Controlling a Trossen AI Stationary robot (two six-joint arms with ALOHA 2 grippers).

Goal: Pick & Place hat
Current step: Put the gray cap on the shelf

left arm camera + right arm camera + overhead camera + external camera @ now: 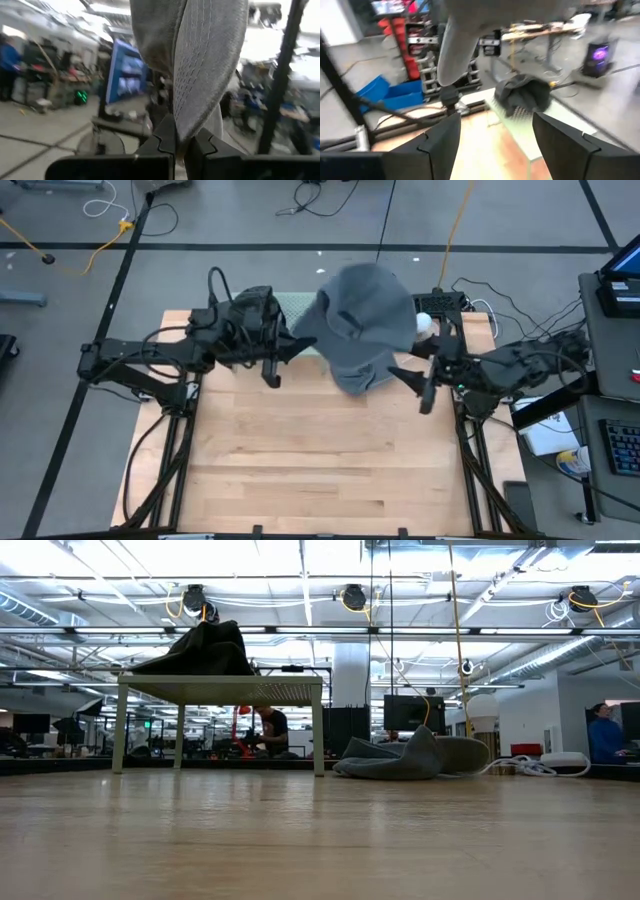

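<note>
A grey hat [360, 320] hangs high over the table's far middle, with my left gripper [298, 346] shut on it from the left. In the left wrist view its stitched brim [205, 65] fills the space ahead of the fingers. Just to the hat's right, my right gripper [415, 383] stands open with nothing between its fingers [495, 135]. A dark hat [522, 97] lies on top of a small mesh-topped stand [220, 690] at the far left. My left gripper pinches the edge of the grey hat's stitched brim [186, 127] between its two fingers [165, 137]. The fingers come nearly level from the table's left. The hat is lifted clear of the table, and its crown spreads out beyond the fingertips.
More grey hats [410, 755] lie in a heap on the table's far side. A white thing [423, 323] and cables sit at the far right corner. The near half of the wooden table [320, 470] is bare.
</note>
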